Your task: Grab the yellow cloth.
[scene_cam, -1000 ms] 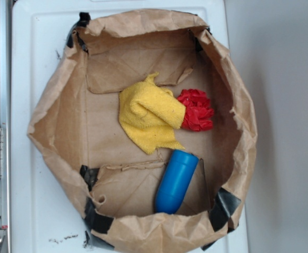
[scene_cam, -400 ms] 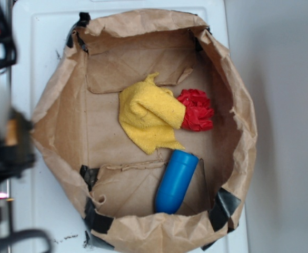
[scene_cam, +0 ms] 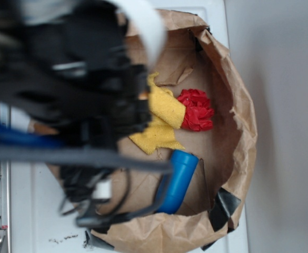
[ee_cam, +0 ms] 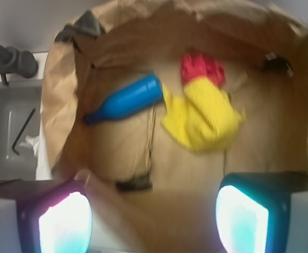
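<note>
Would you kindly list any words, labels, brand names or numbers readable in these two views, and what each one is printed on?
None can be read in either view.
The brown paper bag, yellow cloth, red cloth and blue cylinder show no print.
The small dark marks on the white surface are too small to read as text.

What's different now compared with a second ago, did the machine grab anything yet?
The robot arm swung in from the left and now hangs blurred over the paper bag, hiding part of the yellow cloth. Its gripper is open and holds nothing. The yellow cloth, red cloth and blue cylinder lie where they were.
</note>
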Controlling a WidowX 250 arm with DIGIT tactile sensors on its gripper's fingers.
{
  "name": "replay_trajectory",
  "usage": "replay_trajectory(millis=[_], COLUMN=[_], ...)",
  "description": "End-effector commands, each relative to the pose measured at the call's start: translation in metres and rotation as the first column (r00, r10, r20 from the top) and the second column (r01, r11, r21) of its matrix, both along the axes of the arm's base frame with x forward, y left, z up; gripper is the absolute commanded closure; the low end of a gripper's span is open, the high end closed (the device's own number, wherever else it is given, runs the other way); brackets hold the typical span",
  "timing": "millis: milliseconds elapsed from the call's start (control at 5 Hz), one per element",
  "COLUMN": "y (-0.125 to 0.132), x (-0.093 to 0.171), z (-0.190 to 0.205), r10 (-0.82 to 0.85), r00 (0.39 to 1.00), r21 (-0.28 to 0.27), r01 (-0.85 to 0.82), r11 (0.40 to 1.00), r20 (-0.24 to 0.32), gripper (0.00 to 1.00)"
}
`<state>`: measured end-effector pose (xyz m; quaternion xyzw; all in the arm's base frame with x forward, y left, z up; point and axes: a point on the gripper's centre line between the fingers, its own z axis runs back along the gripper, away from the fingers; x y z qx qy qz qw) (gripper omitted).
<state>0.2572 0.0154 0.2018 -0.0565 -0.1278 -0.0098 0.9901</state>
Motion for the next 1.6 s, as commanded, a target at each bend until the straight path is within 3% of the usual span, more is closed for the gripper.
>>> replay_trajectory(millis=[0, 800, 1000, 1200, 1400], y=[0.003, 0.003, 0.01, 0.014, 0.013], x=[0.008, 0.008, 0.033, 0.045, 0.049], z=[-0.039, -0.039, -0.064, -0.08, -0.098], r10=[0.06, 0.06, 0.095, 0.06, 0.053], r00=[0.995, 0.995, 0.995, 0.996, 0.997], r21=[0.118, 0.118, 0.155, 0.153, 0.205], r01=[-0.051, -0.051, -0.095, -0.069, -0.064], r11=[0.992, 0.992, 0.983, 0.986, 0.977], r20=[-0.077, -0.077, 0.013, 0.059, 0.062], gripper=[0.0, 0.0, 0.0, 0.0, 0.0])
